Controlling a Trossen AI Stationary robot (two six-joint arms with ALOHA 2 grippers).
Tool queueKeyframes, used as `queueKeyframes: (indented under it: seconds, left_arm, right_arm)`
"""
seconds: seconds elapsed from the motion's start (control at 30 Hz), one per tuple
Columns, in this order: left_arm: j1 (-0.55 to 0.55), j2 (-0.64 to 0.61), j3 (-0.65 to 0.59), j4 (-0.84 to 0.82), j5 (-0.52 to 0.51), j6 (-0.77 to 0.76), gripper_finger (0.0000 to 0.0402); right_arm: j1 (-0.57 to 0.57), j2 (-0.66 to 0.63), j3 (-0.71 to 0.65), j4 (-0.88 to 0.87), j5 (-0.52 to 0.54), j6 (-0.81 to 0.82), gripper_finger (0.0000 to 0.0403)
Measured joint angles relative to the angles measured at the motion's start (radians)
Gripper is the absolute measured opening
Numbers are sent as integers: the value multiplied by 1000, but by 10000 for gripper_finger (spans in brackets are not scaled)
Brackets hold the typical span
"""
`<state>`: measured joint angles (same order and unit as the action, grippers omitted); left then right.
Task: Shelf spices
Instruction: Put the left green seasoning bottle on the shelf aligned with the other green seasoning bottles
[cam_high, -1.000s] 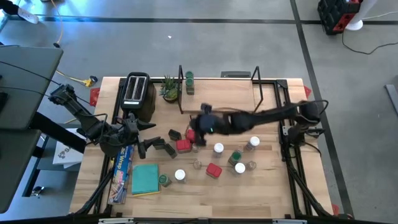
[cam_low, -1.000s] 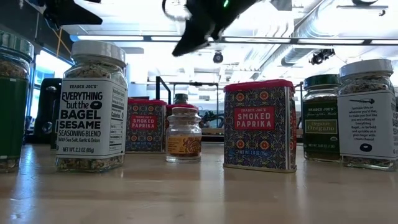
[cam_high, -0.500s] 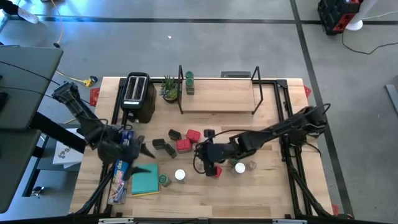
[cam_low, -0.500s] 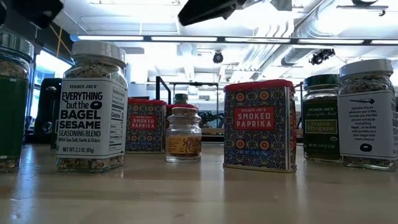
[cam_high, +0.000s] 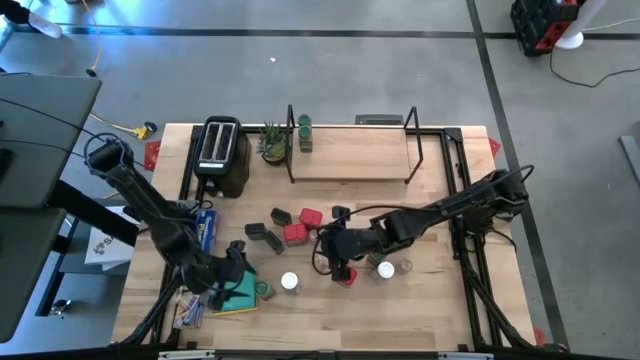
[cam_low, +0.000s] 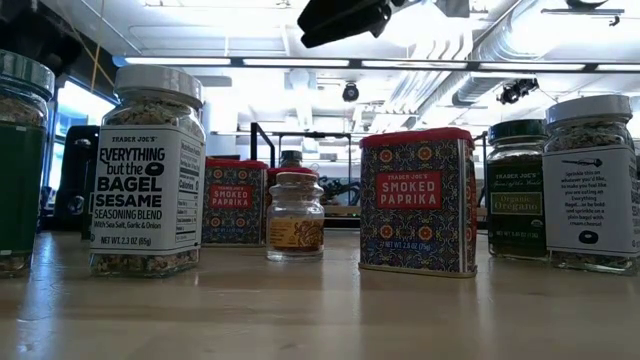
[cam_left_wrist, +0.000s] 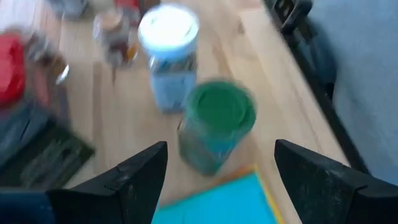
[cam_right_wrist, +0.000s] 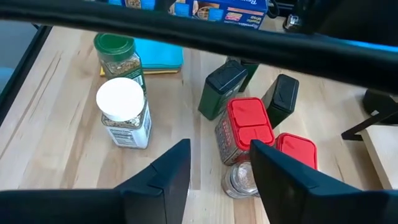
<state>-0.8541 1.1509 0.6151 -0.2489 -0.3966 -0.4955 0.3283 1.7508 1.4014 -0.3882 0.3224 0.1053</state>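
So far we have barely started: the shelf (cam_high: 350, 160) carries only one green-lidded jar (cam_high: 304, 124) and something small just beside it, both at the end nearest the potted plant (cam_high: 272, 143), and the rest of the plank is bare.

Everything else sits on the table (cam_high: 440, 310) in front of the shelf. Nearest the shelf's front edge, we see dark tins (cam_high: 262, 234) and red tins (cam_high: 297, 233) clustered together. Farther from the shelf stand a white-lidded jar (cam_high: 289, 282) and a green-lidded jar (cam_high: 265, 290), the latter just beside the teal pad (cam_high: 236, 295). Another red tin (cam_high: 344, 275) and a few jars lie under and around our right arm. From table height we read a bagel seasoning jar (cam_low: 148, 172), paprika tins (cam_low: 417, 200) and a tiny clear jar (cam_low: 296, 217), all still waiting.

Our left gripper (cam_left_wrist: 217, 177) is spread wide and empty, hovering near the green-lidded jar by the pad, on the far side of the table from the shelf. Our right gripper (cam_right_wrist: 219, 168) is parted with nothing between its fingers, hanging over a red tin and a small clear jar, between the tin cluster and the table's front.

We judge nearly the whole job remains: more than a dozen containers to lift and set on the plank.
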Motion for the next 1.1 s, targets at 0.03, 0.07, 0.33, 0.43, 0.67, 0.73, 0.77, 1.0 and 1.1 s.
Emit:
queueKeyframes:
  seconds: [0.03,0.07,0.33,0.43,0.67,0.73,0.77,1.0,1.1]
  left_arm:
    - [4,13,0,31,0,30,291]
    - [5,27,0,55,0,61,291]
    - [84,80,0,91,119,86,298]
    - [111,85,0,101,147,112,299]
    - [122,89,0,151,122,271,299]
    - [122,89,0,150,116,299,299]
    - [122,90,0,150,115,313,299]
    - [122,136,0,168,122,347,299]
    - [122,160,0,202,126,359,299]
  right_arm:
    - [0,0,0,0,-5,0,163]
    - [0,0,0,0,-8,0,163]
    - [0,0,0,2,-50,18,163]
    - [0,0,0,3,-54,18,163]
    - [4,0,0,3,-58,28,163]
    - [6,0,0,3,-59,27,163]
    - [6,0,0,3,-59,26,163]
    - [13,0,0,3,-59,26,163]
    - [13,0,0,3,-58,28,163]
